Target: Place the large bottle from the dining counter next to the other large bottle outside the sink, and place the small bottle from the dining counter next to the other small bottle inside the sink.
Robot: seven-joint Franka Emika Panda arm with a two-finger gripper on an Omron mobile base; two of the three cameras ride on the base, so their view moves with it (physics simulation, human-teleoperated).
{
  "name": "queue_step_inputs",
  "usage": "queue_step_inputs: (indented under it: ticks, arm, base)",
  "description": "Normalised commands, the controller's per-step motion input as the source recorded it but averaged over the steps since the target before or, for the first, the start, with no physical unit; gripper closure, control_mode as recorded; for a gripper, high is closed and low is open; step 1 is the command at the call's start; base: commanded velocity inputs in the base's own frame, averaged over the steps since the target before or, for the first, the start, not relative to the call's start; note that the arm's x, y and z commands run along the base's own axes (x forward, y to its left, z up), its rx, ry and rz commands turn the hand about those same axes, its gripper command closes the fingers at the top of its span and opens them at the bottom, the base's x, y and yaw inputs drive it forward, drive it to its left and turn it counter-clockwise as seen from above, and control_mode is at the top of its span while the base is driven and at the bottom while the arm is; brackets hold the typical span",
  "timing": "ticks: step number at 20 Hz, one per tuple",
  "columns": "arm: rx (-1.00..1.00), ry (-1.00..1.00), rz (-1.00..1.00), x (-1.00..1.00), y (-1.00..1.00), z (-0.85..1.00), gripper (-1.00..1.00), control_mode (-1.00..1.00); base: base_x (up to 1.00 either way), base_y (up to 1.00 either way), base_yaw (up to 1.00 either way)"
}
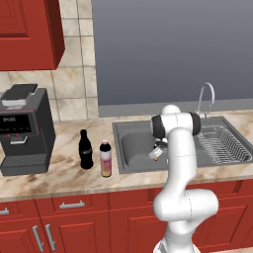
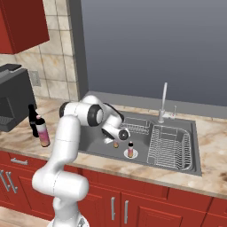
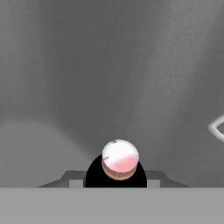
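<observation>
A marble counter [image 1: 59, 173] with a steel sink [image 2: 177, 166] is shown. Two large bottles [image 1: 86, 149] are parked side by side left of it. In the basin, a small bottle [image 3: 120, 160] is clenched by the gripper [image 2: 114, 142], near another small bottle [image 2: 130, 149].

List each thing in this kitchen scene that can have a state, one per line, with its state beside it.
hand: down in the sink, closed on the small bottle
small bottle: gripped, above the basin floor
second small bottle: upright in the sink
pink large bottle: upright on the counter, capped
dark large bottle: upright beside it, capped
tap: no water running
dish rack: sits in the right basin
</observation>
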Motion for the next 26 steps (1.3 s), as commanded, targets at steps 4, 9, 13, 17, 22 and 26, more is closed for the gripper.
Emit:
queue_step_inputs:
  ticks: [4, 9, 13, 17, 22, 26]
  arm:
    - [0.0, 0.01, 0.05, 0.42, -0.03, -0.4, -1.0, -1.0]
    - [0.0, 0.0, 0.04, 0.31, -0.09, -0.25, -1.0, -1.0]
    - [0.0, -0.03, 0.02, 0.01, -0.07, 0.18, -1.0, -1.0]
    - [0.0, -0.04, 0.01, 0.0, -0.03, 0.31, -1.0, -1.0]
    - [0.0, -0.02, 0.0, 0.0, 0.0, 0.23, -1.0, -1.0]
    - [0.0, -0.01, 0.0, 0.0, 0.0, 0.27, -1.0, -1.0]
  base:
    - [0.0, 0.0, 0.0]
    - [0.0, 0.0, 0.0]
    - [0.0, 0.0, 0.0]
    - [0.0, 0.0, 0.0]
    - [0.0, 0.0, 0.0]
    - [0.0, 0.0, 0.0]
